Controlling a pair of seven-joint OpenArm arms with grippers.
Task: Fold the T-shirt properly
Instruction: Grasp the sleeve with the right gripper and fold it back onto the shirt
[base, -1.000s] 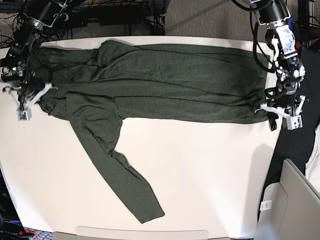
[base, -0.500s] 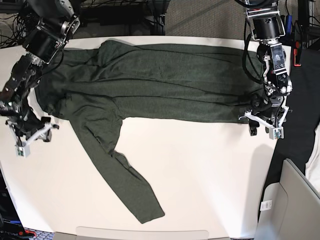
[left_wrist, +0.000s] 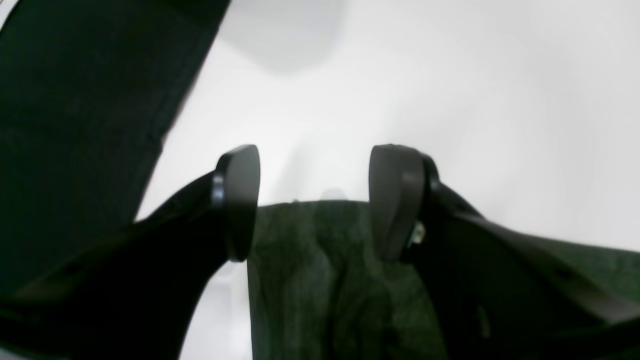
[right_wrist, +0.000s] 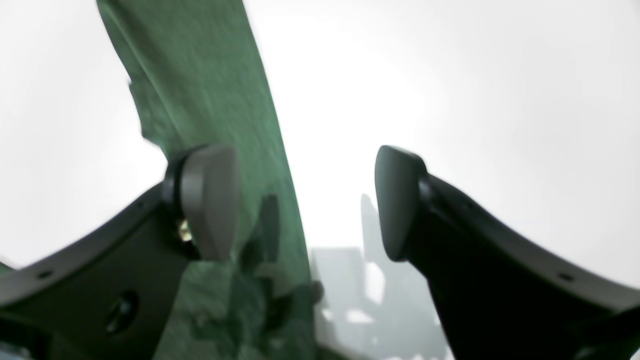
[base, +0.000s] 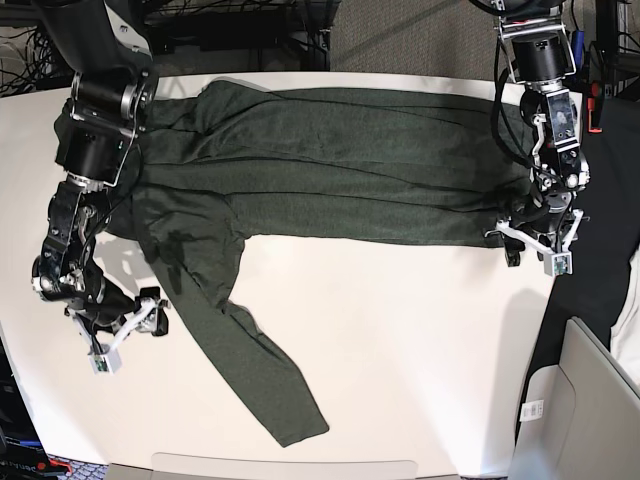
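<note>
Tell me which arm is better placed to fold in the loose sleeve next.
The right. Its gripper hovers open beside the loose sleeve of the T-shirt, on the base view's left. The left gripper, jaws apart, sits at the hem on the far side.

Dark olive-green heathered knit T-shirt (base: 330, 170): thin, soft, matt cloth, faintly flecked weave. Smooth white surface (base: 420, 350): matt, lightly sheened, unmarked. Black gripper jaws on left gripper (left_wrist: 314, 200) and right gripper (right_wrist: 305, 200): smooth moulded plastic, rounded grey pads (right_wrist: 210, 200), dull satin finish.
</note>
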